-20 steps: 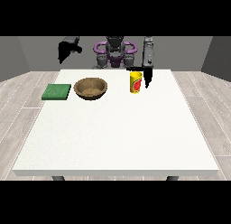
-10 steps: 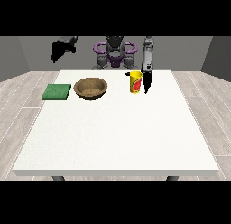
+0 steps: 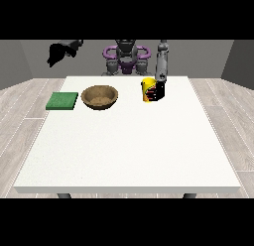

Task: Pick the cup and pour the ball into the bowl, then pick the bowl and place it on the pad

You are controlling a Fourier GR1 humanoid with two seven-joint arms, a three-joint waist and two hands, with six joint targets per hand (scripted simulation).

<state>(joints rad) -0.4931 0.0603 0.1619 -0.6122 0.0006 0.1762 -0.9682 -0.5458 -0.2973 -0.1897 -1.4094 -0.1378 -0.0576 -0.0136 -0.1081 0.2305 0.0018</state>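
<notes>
Nearby, bowl (image 3: 99, 96) between pad (image 3: 62, 100), cup (image 3: 148, 90).

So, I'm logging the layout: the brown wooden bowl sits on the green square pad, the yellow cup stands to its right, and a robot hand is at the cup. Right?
Not quite. The front view shows the brown wooden bowl on the white table, beside the green square pad, not on it. The rest holds: the yellow cup stands to its right, with the robot hand at the view's right against it.
</notes>
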